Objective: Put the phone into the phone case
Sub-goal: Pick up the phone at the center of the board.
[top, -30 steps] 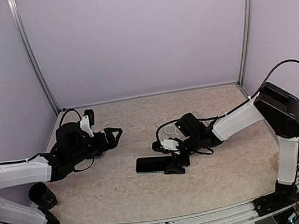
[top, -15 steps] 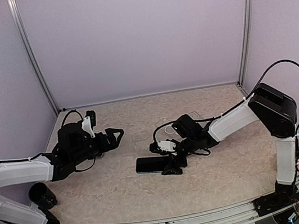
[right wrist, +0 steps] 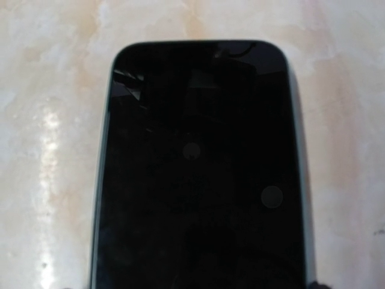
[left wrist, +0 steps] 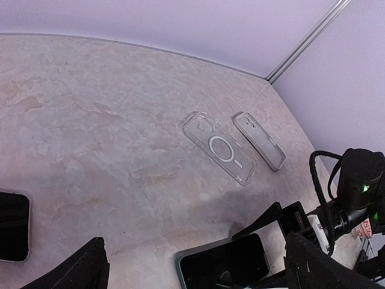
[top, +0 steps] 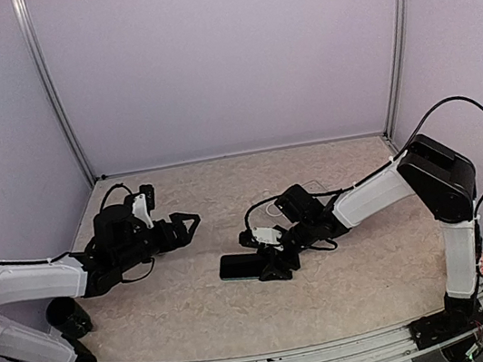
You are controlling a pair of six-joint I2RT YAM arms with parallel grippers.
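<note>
The phone (top: 239,267) is lying flat, screen up, near the middle of the table (top: 199,321). It is sitting at about 7 o'clock from the phone case (top: 273,206) and well apart from it. The phone case is lying flat with its ring mark showing; which face is up, cannot tell.

The right gripper (top: 273,266) is sitting low at the phone's 3 o'clock end, over or touching it. Its wrist view is showing the phone's end with table around it and only a sliver of the fingertips, so I cannot tell if the jaws are wide or pinching.

Judgement: the step in hand is grabbing the phone. To do it well:
- Straddle the two long edges, squared to the slab.
- Bring the pads right down at table level, since the slab looks thin and slick.
- Close gently so it is not skating off toward 9 o'clock.
- Tip one end up before lifting.
- Carry toward 1 o'clock, lining the long axis up with the phone case.

The left gripper (top: 188,221) is hovering at 10 o'clock from the phone, jaws spread wide, carrying nothing. It is probably best used for pinning the light shell down.

Counts:
- Dark phones, two: the one at the right gripper, plus a second phone (left wrist: 12,226) cut off at the left wrist view's 8 o'clock edge.
- Clear shells, two: the ringed one, plus a second clear case (left wrist: 260,139) just beside it with no ring visible.
- Grippers, two.
</note>
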